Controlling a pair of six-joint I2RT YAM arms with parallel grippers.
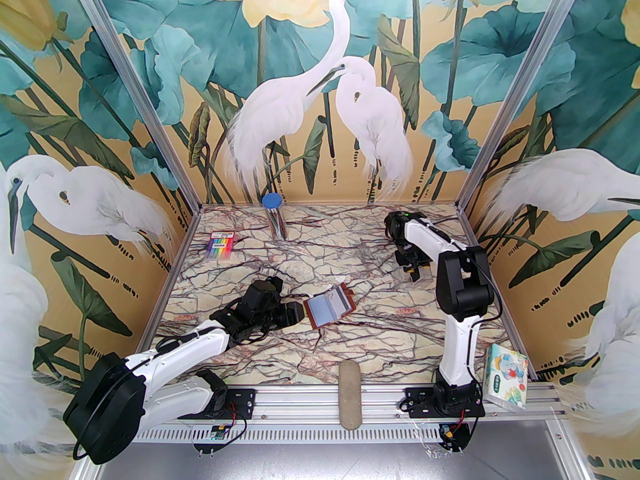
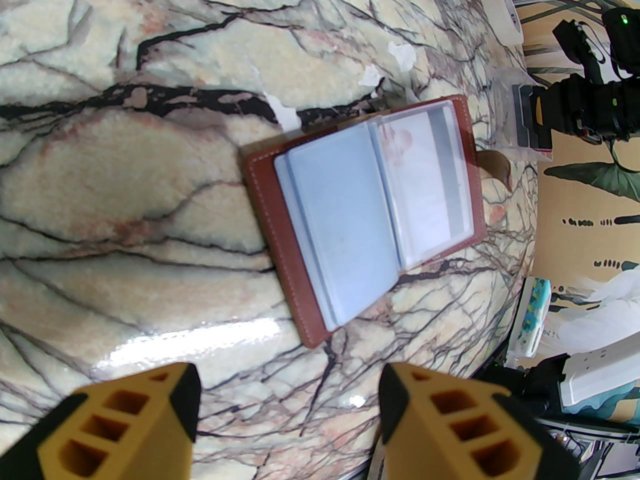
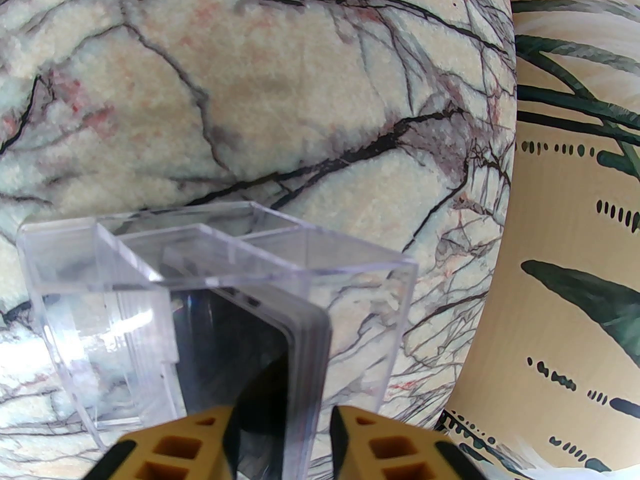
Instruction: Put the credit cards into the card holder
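Two claws, one card holder (image 2: pixel 360 218), one stack of cards (image 3: pixel 307 348). Left to right:

One pen pack (image 1: pixel 220 245) far left near the back wall. Not ours, ignore it.

Left claw (image 2: pixel 287 398) is low over the table (image 2: pixel 125 193). Jaws are apart with nothing between them, pointed at the holder's near edge and just short of it.

The card holder lies mid-table, opened flat with the sleeves up. Two facing sleeve pages show, with more layered under the left one; can't count those. The right page looks to hold a pale card with a grey stripe, not certain. My read: the leather cover is soft and light and will skid on the glossy top if nudged. The sleeves are floppy and their mouths lie shut. Pin it by the cover's edge, not on the sleeves.

Right claw (image 3: pixel 285 418) is at the right rear, reaching into one clear box (image 3: pixel 360 298). The cards stand on edge inside it, packed together. Several edges show; exact count unreadable. The jaws bracket the stack's faces, but I can't tell whether they are clamped or just alongside. My read: the cards are thin, stiff, light and slick, so they will probably lift as a clump or slip. Pinch across the faces near the top edge. The box is light and may ride up with them.
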